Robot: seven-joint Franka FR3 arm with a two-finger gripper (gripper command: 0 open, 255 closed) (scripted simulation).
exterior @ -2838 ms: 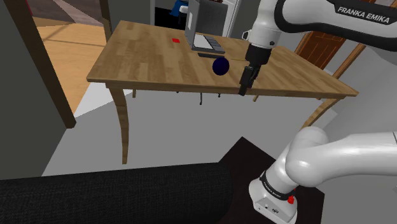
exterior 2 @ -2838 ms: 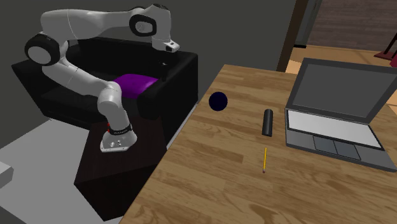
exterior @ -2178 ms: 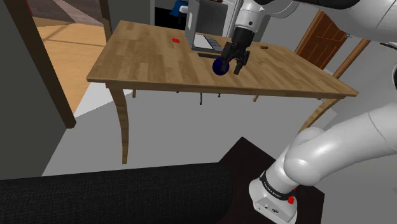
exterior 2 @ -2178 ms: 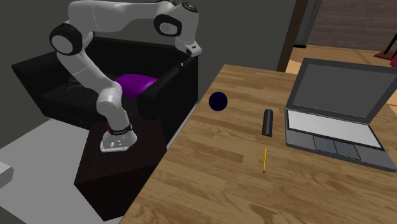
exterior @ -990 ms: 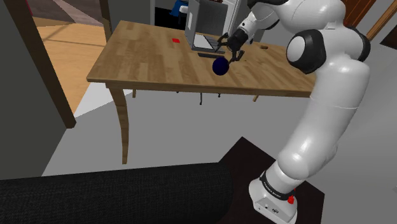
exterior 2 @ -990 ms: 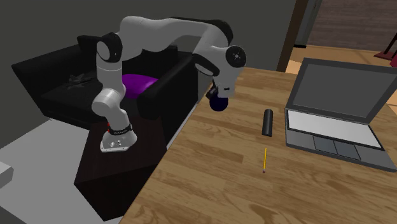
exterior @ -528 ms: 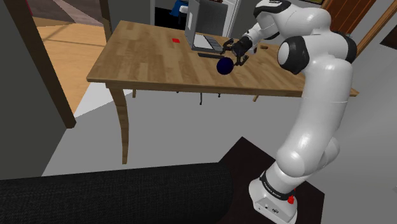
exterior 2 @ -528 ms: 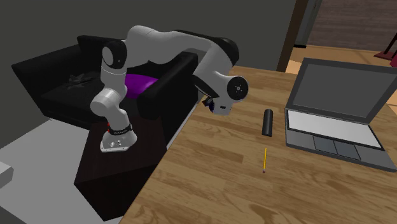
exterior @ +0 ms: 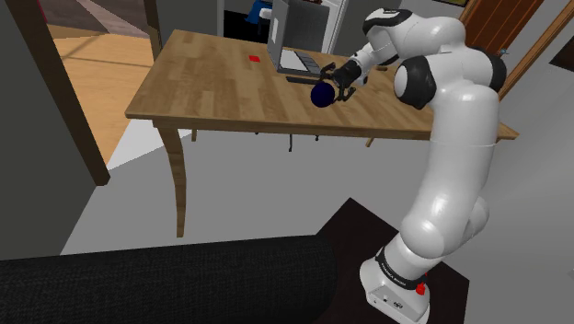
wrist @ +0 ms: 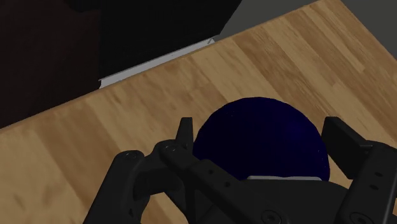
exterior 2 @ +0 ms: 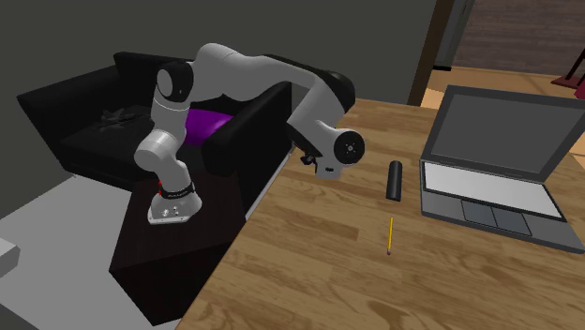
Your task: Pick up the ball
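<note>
Wrist view: the dark blue ball [wrist: 261,137] sits on the wooden table [wrist: 127,127], right between the fingers [wrist: 186,132] of the gripper [wrist: 264,133]. I cannot tell if they squeeze it.

On the wooden table [exterior 2: 309,272] I saw an open laptop [exterior 2: 487,155], with a short black cylinder [exterior 2: 395,180] lying just beside its keyboard and a pencil [exterior 2: 390,235] near that cylinder. A small red item [exterior: 254,59] lay well apart from them. Beside the table stood a black sofa [exterior 2: 84,122] holding a purple cushion [exterior 2: 211,127].
</note>
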